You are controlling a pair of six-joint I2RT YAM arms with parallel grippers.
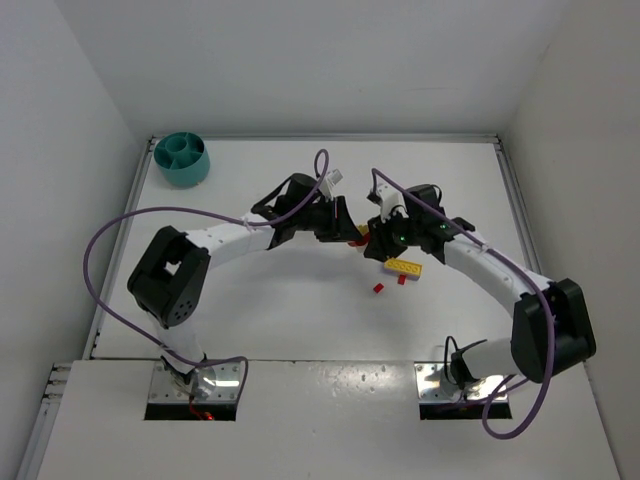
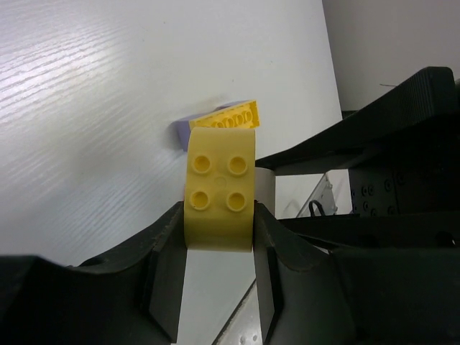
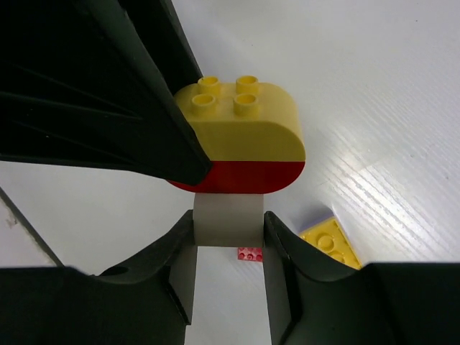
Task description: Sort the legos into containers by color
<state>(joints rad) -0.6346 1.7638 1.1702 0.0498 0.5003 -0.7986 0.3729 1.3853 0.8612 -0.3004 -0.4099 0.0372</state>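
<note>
Left gripper clenched on a rounded yellow brick, stacked on a red brick and a grey block that the right gripper grasps, held mid-table, yellow plate on a purple piece and red bits just beside, bowl well apart, back-left corner.

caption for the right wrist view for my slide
Right fingers pinch a grey brick beneath a red brick and a yellow brick that the left fingers grip.

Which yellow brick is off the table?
The rounded four-stud yellow brick, clamped in the left gripper; the flat yellow plate lies on the table.
</note>
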